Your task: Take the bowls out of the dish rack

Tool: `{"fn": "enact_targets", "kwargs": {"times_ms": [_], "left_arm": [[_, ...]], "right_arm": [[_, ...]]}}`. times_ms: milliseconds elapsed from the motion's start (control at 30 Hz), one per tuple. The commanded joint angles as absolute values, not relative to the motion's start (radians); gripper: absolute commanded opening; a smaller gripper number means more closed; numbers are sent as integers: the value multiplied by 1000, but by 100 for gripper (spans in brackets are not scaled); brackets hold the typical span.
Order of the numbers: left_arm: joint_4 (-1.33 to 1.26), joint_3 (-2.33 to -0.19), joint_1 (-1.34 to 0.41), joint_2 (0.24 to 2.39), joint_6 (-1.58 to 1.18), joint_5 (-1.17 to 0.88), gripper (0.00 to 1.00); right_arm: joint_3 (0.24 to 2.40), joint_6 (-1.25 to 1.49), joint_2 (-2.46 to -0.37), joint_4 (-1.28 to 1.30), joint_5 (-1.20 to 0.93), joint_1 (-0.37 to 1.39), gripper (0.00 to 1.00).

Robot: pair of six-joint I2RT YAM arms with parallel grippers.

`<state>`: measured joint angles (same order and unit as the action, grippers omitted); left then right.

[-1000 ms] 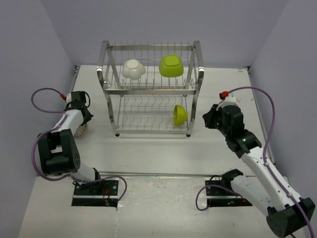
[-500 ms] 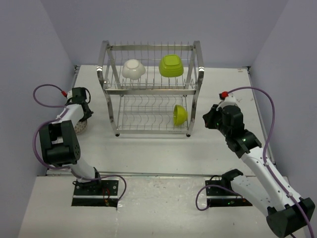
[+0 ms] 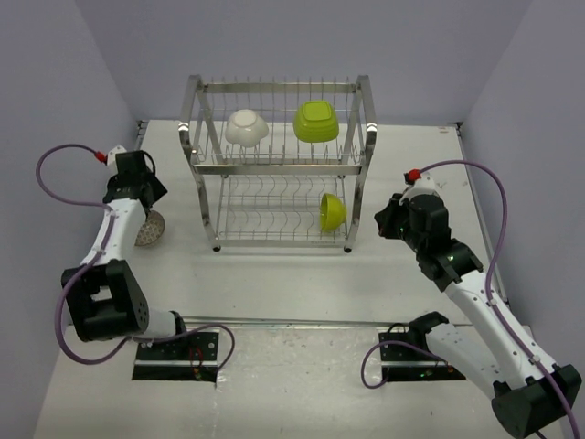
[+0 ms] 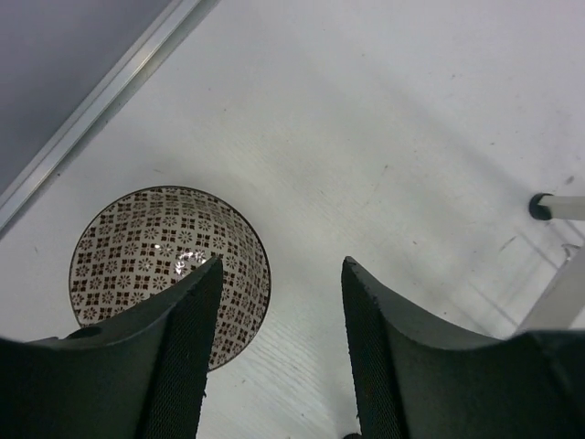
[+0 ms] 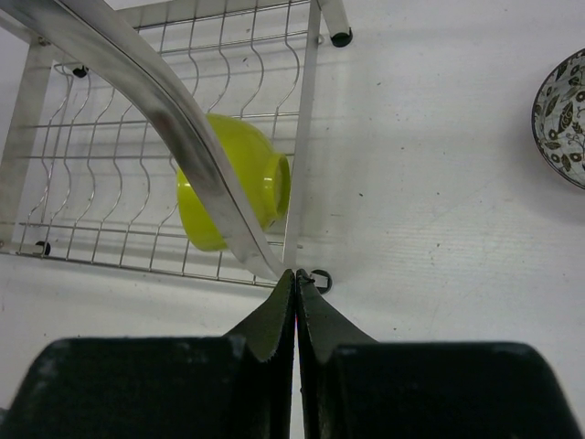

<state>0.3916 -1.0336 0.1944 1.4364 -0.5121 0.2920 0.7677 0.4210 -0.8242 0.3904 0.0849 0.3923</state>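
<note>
Table (image 3: 302, 274) with dish rack (image 3: 274, 168), patterned bowls (image 3: 149, 230)

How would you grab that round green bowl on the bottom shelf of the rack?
Probably by its rim. The round green bowl stands on edge between the wires of the dish rack, near the right end, so its thin rim is exposed to pinch. Come from the open front, clear of the corner post.

Shiny chrome wire dish rack (image 3: 274, 168), glossy glazed patterned bowl (image 4: 155, 242)
</note>
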Motion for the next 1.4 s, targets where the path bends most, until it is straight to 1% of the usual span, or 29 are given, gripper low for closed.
{"fn": "enact_targets", "kwargs": {"times_ms": [0, 33, 133, 267, 333, 367, 400, 433, 500, 533, 567, 633, 800, 933, 1033, 1067, 1100, 1167, 1200, 1267, 1300, 1367], "left_arm": [[433, -1068, 202, 1309, -520, 269, 56], [434, -1057, 201, 1267, -520, 261, 57], [445, -1003, 201, 1049, -538, 226, 61], [463, -924, 201, 858, -584, 82, 64], [462, -868, 201, 777, -595, -25, 63], [463, -848, 201, 747, -604, -53, 61], [445, -795, 201, 720, -623, -83, 56], [418, -766, 199, 668, -627, -156, 55], [364, -692, 198, 625, -637, -233, 53], [335, -660, 193, 586, -638, -339, 54], [275, -631, 189, 568, -643, -377, 55], [246, -566, 164, 514, -637, -449, 56], [210, -486, 111, 391, -620, -505, 55], [180, -445, 101, 357, -627, -558, 56], [117, -400, 77, 371, -646, -563, 56], [97, -381, 60, 376, -641, -549, 54], [81, -374, 39, 397, -632, -531, 50], [54, -380, -70, 442, -580, -436, 50], [48, -383, -151, 492, -566, -395, 50], [3, -383, -231, 532, -549, -283, 52], [-42, -388, -303, 554, -552, -211, 52], [-73, -377, -366, 557, -558, -140, 52]], "right_arm": [[819, 407, -822, 397, 90, 396, 1], [821, 403, -821, 400, 97, 396, 1], [828, 402, -824, 402, 106, 396, 2], [841, 402, -842, 400, 115, 396, 2], [844, 402, -853, 400, 110, 396, 2], [844, 402, -854, 397, 109, 396, 2], [844, 400, -857, 394, 107, 396, 2], [844, 402, -861, 391, 106, 394, 2], [850, 400, -871, 390, 106, 394, 2], [851, 402, -876, 390, 104, 396, 2], [854, 402, -880, 385, 103, 394, 2], [856, 403, -890, 379, 103, 394, 2], [870, 410, -907, 371, 98, 394, 2], [874, 411, -917, 365, 103, 393, 2], [874, 414, -937, 356, 103, 394, 2], [874, 416, -945, 353, 101, 394, 2], [873, 419, -951, 348, 98, 394, 2], [877, 419, -966, 342, 97, 394, 2], [879, 417, -969, 341, 98, 393, 2], [888, 414, -980, 341, 106, 394, 2], [888, 414, -985, 339, 109, 393, 2], [890, 413, -980, 339, 107, 393, 2]]}}
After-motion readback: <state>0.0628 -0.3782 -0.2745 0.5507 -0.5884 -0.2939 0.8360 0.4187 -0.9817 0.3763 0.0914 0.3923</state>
